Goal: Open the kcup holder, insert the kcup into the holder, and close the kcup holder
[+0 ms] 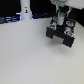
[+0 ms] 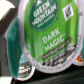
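The kcup holder (image 1: 60, 35) is a black box on the white table at the exterior view's right, with a light handle (image 1: 67, 34) on its front and its top part showing dark slots. My gripper (image 1: 60, 20) hangs straight above it, shut on the kcup (image 1: 60, 18), a small white pod with a green top. In the wrist view the kcup's green lid (image 2: 47, 35), printed "Green Mountain Dark Magic", fills most of the picture. It hides most of the holder.
A tall white bottle-like object (image 1: 25, 10) stands at the back towards the exterior view's left. Dark objects (image 1: 9, 19) line the back edge. The white table (image 1: 30, 55) spreads in front of the holder.
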Controlling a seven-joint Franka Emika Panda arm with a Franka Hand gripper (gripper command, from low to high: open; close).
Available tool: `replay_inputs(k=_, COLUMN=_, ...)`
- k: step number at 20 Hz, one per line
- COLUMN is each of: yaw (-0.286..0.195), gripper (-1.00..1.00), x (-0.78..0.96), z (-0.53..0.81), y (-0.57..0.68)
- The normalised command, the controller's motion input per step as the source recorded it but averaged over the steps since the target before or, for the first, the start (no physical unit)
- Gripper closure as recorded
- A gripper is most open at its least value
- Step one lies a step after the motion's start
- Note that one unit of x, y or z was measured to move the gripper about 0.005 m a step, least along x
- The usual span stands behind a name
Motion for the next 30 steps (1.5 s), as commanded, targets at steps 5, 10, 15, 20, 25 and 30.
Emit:
replay_inputs(k=5, yaw=-0.006, gripper=1.0, x=0.22, z=0.08, y=0.17)
replay_inputs(k=10, yaw=-0.003, gripper=1.0, x=0.3, z=0.13, y=0.2)
replay_inputs(k=15, yaw=-0.002, gripper=1.0, x=0.46, z=0.22, y=0.39)
replay_inputs(k=20, yaw=-0.016, gripper=1.0, x=0.26, z=0.06, y=0.17)
replay_inputs(k=25, yaw=-0.025, gripper=1.0, x=0.16, z=-0.04, y=0.01)
replay_inputs(k=30, yaw=-0.008, gripper=1.0, x=0.03, z=-0.2, y=-0.05)
